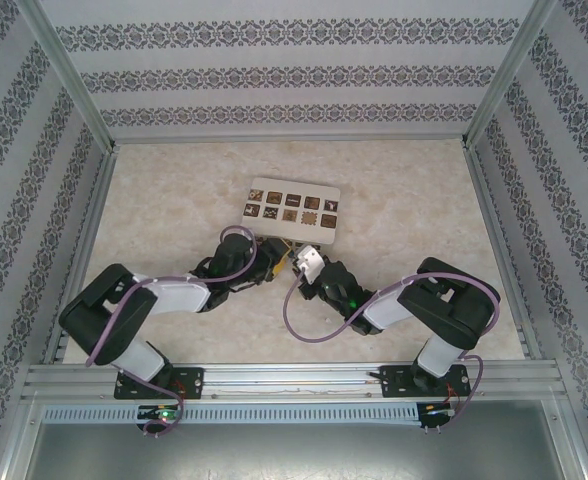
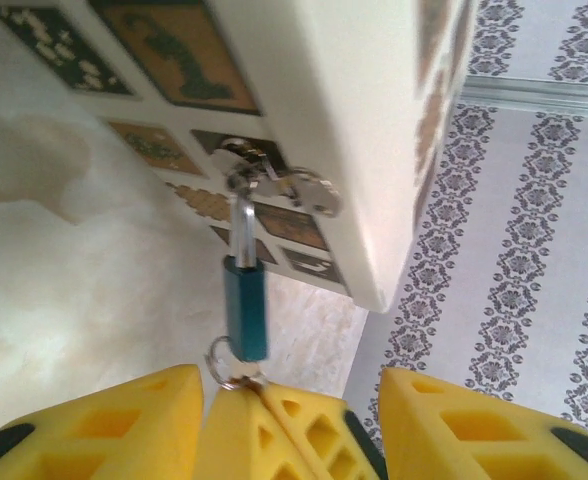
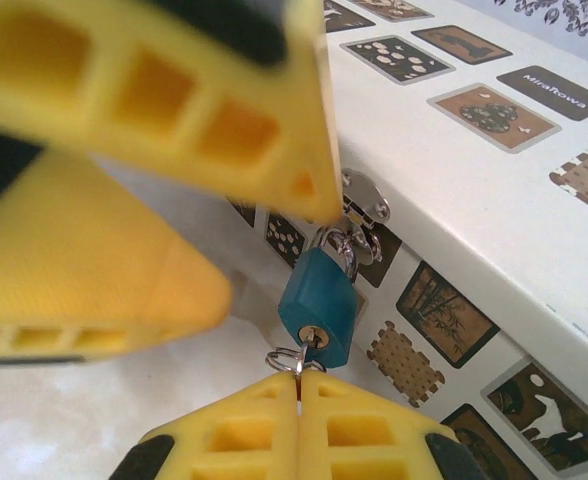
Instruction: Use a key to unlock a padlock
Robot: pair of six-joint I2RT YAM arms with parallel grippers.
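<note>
On white box (image 3: 474,210) near padlock (image 3: 317,300), label (image 3: 554,92): "MiraRowa"

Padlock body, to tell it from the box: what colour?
The padlock is teal blue, clearest in the right wrist view.

Left arm (image 1: 169,293), right arm (image 1: 414,305) meet at white box (image 1: 292,211) near edge.

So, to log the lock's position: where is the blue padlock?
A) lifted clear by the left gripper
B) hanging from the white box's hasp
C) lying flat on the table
B: the padlock hangs by its shackle from the hasp on the white box.
</note>
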